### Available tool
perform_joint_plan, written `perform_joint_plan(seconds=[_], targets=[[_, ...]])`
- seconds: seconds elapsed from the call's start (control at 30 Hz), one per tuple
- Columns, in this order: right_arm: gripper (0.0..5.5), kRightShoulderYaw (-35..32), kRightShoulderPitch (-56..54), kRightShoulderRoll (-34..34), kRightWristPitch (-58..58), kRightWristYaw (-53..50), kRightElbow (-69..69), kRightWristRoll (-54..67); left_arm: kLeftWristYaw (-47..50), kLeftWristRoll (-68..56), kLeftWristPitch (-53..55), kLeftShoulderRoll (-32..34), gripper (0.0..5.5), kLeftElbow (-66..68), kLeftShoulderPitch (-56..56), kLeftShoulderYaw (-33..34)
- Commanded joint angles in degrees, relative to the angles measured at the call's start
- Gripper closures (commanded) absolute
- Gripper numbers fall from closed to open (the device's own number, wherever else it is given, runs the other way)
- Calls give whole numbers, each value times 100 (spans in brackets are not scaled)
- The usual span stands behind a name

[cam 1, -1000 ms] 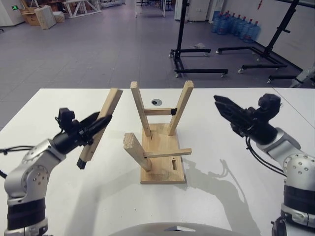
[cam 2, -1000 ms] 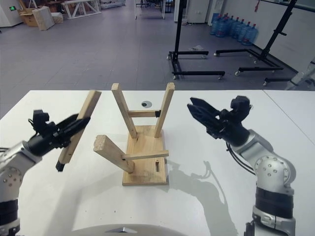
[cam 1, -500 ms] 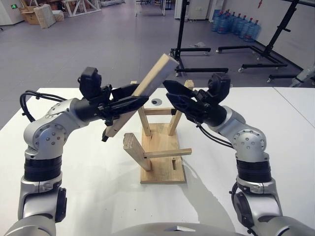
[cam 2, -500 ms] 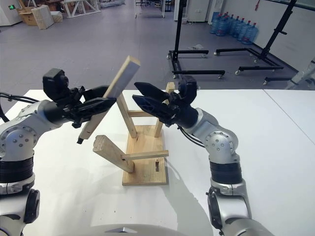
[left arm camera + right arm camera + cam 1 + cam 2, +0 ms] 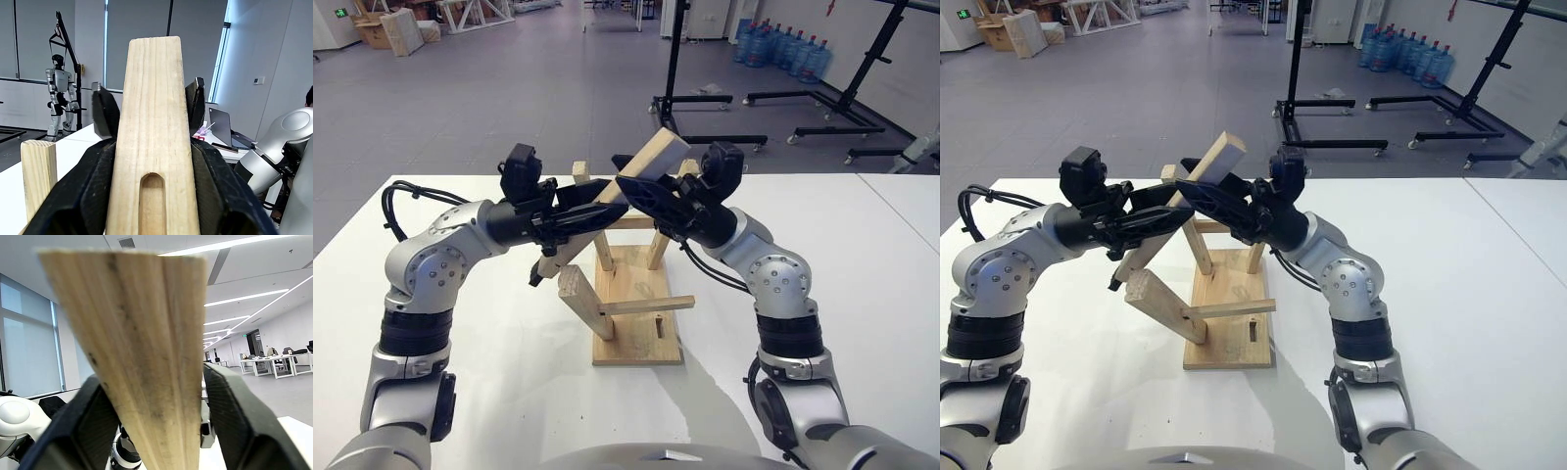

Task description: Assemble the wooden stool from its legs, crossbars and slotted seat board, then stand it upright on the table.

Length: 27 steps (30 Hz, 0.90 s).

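Holding the loose leg (image 5: 658,159) in the air with both arms, we are working just above the half-built stool. Our left hand (image 5: 612,203) is gripping this leg around the middle of its length. In the left wrist view its fingers (image 5: 88,196) are pressing on the wood on either side of a long slot (image 5: 152,196). Our right hand (image 5: 628,189) is meeting the same leg from the opposite side, nearer to the upper end. In the right wrist view its fingers (image 5: 230,431) are lying against both sides of the wood, so this hand is closed on the leg too. The leg is slanting: its upper end is pointing up and toward our right, and its lower end is hanging on the left, beside the seat board (image 5: 631,345).

This seat board is lying flat on the white table (image 5: 509,343), under the two hands. At its far end two upright legs (image 5: 603,250) are standing in the board, spreading apart a little toward their tops, and a short crossbar (image 5: 625,223) is joining them. At the near left corner a third leg (image 5: 582,299) is sitting in the board and leaning to the left. A second crossbar (image 5: 651,305) is sticking out from it to the right, with its other end free above the board. Near that end a small slot (image 5: 661,328) is showing in the board.
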Motion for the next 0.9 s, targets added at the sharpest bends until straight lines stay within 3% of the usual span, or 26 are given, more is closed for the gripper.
perform_joint_plan(seconds=[0.03,0.3,0.33,0.57,0.77,0.9], targets=[[340,-63,-115,1,8,56,-28,52,17,12,94,-7,346,29,-181,-33],[341,-212,-41,119,-416,142,-60,-124,130,-125,349,30,346,157,-223,60],[342,-205,-18,114,-592,162,-107,-280,188,-173,485,44,309,270,-270,65],[345,-158,58,-137,-651,389,-309,-402,118,-195,696,283,221,482,-90,303],[345,-1146,286,-1128,-396,562,-565,143,316,-532,631,712,220,343,688,1537],[345,-1578,789,-2091,-210,1215,-462,115,710,-708,516,691,220,-69,1352,2213]])
